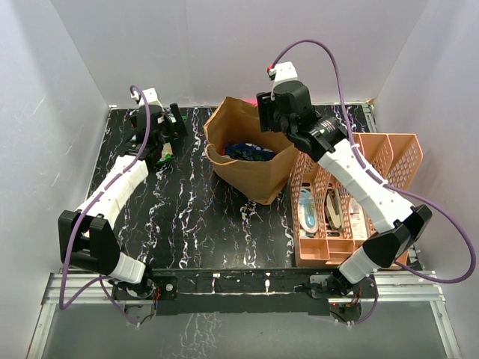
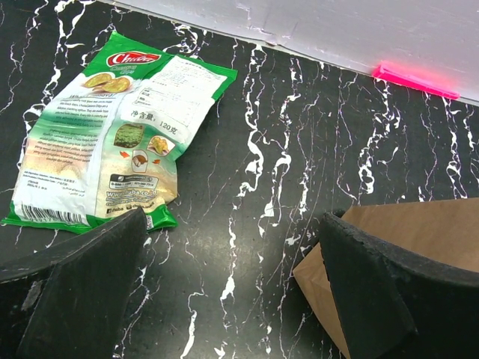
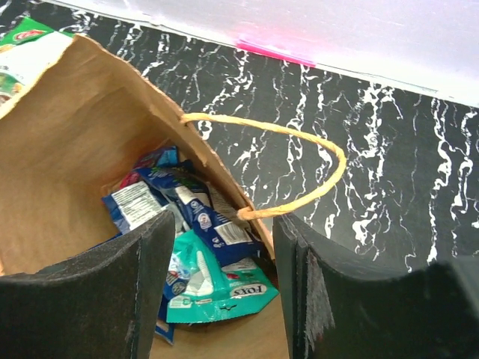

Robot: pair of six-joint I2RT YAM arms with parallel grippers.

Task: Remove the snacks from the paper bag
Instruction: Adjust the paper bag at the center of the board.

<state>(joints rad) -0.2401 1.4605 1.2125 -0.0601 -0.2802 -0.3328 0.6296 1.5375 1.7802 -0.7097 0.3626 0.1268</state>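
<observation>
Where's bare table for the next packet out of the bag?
Widest free patch: bare table bounded by the left arm, the paper bag and the near rail. A narrower strip runs behind the bag along the back wall. Crowded: the green packet fills the far-left corner, and the pink organiser takes the right side beside the bag.

Black white-veined marble tabletop (image 1: pixel 194 217) between plain white walls (image 1: pixel 150 45)
</observation>
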